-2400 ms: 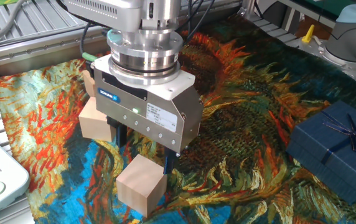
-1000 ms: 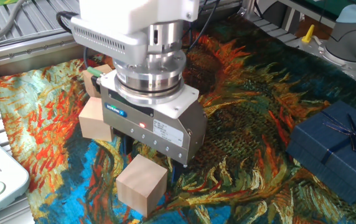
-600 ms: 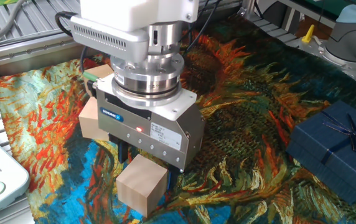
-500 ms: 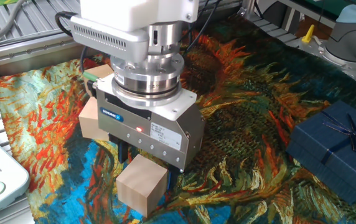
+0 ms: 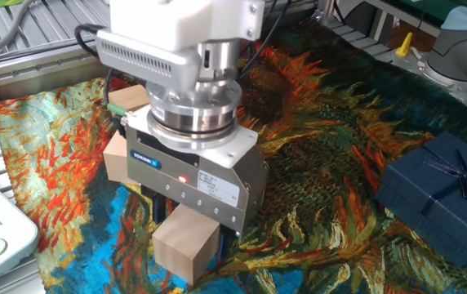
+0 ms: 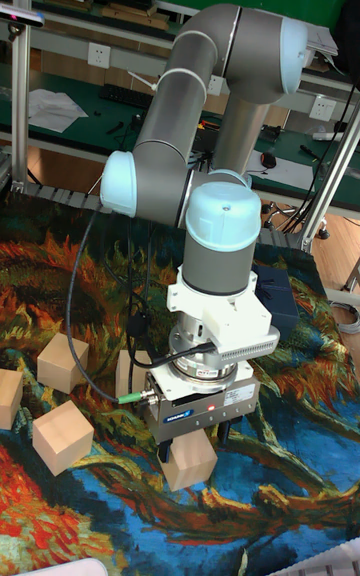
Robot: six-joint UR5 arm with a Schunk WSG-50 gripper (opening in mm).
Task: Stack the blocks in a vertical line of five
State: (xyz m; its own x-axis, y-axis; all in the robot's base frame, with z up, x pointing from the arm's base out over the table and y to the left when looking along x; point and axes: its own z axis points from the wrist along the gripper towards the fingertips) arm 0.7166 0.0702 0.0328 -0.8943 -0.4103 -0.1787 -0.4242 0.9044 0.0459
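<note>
Gripper [image 6: 190,439] stood low over one block [image 5: 186,242] near the front edge of the patterned cloth [image 5: 315,163] on the table. Jaws straddled that block, one finger on each side; in the tall fixed view the finger [image 6: 164,452] on the left hung beside the block's upper corner. Whether the pads were touching the wood or stood slightly off could not be told from either view, as the gripper body hid the contact faces.

Other blocks: one [image 5: 123,157] just behind the gripper body, another [image 5: 129,97] further back. The tall fixed view showed three more to the left: [image 6: 62,434], [image 6: 61,362], and one cut by the frame edge [image 6: 9,396]. All lay apart on the cloth; no stack was started.

Risks, judged:
- The block sat square to the jaws, so closing should catch flat faces rather than corners.
- The grip looked high on the block; a shallow hold might slip on lift.
- The cloth is soft and wrinkled, so a base block may sit tilted and a five-high column would lean.
- The gift box [image 5: 442,196] sat well apart, no hazard.
</note>
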